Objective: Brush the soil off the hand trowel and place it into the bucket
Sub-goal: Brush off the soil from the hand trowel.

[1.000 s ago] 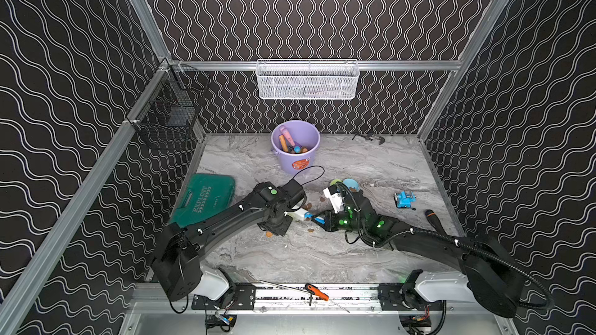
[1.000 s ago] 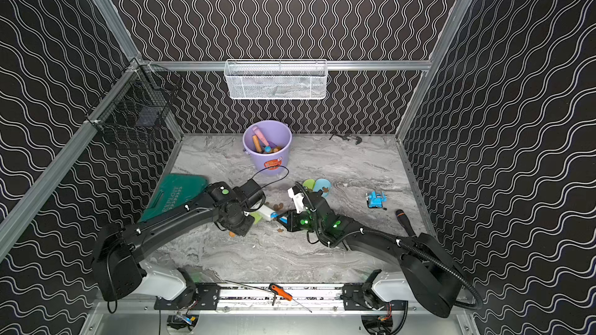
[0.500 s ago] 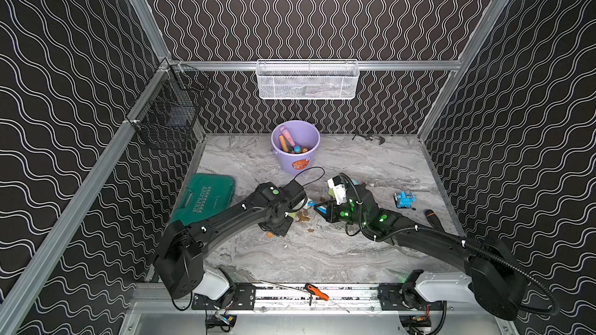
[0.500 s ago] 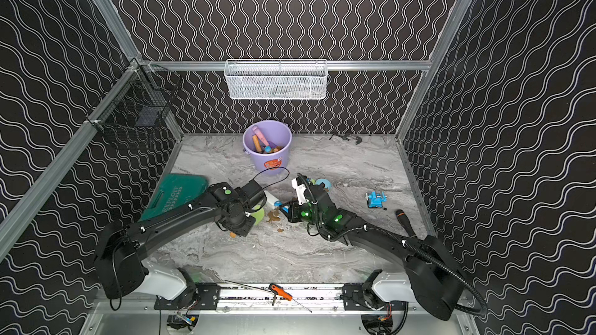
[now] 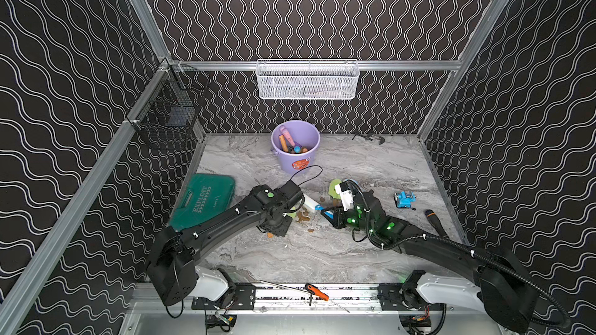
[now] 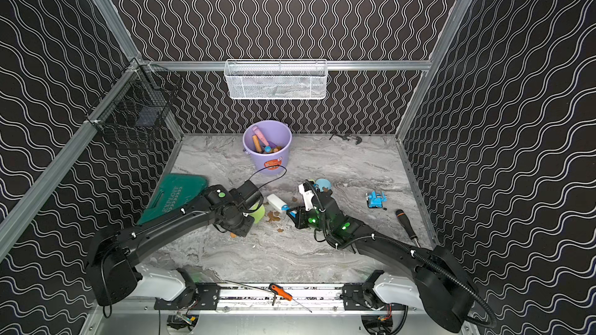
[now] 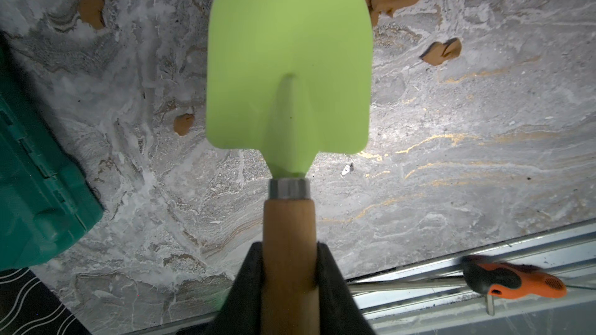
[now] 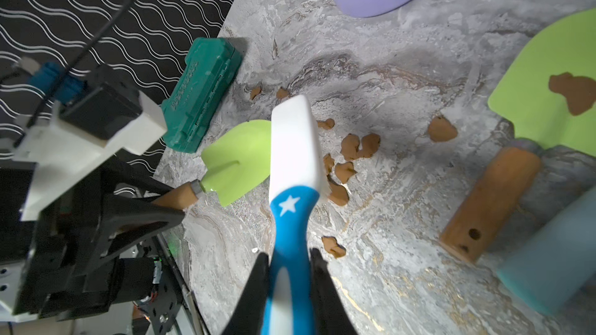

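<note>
**Trowel and brush side by side**

Left fingers (image 7: 250, 272) clamp the wooden handle of the green trowel (image 7: 288, 59), blade low over the tabletop (image 5: 354, 252). Right fingers (image 8: 258, 272) squeeze the blue-and-white brush (image 8: 292, 156), its head just beside that blade. Soil (image 8: 358, 146) lies scattered on the tabletop by the bristles. The purple bucket (image 5: 287, 162) stands upright at the back, well apart.
</note>
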### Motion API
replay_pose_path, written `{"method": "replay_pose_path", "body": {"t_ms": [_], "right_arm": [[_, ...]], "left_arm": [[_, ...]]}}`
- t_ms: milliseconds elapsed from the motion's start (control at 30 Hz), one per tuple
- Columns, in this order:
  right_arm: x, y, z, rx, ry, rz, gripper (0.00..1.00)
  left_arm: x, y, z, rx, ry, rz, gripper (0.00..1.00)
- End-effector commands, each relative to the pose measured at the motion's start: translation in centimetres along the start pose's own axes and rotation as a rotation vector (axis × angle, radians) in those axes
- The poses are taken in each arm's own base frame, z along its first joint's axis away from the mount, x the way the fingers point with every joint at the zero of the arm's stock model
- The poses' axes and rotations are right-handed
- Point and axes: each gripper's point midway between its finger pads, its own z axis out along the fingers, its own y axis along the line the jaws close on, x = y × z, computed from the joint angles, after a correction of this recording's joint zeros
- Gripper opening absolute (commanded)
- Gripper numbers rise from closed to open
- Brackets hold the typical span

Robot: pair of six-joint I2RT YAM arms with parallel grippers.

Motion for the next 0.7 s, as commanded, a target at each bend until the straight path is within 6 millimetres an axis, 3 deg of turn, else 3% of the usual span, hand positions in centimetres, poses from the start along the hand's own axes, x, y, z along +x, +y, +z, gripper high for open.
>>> {"method": "replay_pose_path", "body": {"t_ms": [0,200,333,667], "right_arm": [[-0.9,0.5,-0.5,-0.099,-0.02,0.104,0.0],[-1.1,-0.4,-1.0,-0.145,-0.002,0.23,0.0],[-1.3,-0.7,-1.7,-0.2,-0.058,0.297,0.0],[-2.1,1.7,-2.8,-0.371,-0.074,0.322,0.0]], "left_arm": [[0.1,-0.7,0.1,0.048,0.024,-0.027,0.0],[-0.4,-2.1,-0.2,0.249,0.001,-0.077,0.0],[-1.4,-2.0,-1.2,0.503,-0.035,-0.216,0.0],[-5.5,-1.9,-5.8,1.177,-0.177,-0.531,0.0]]}}
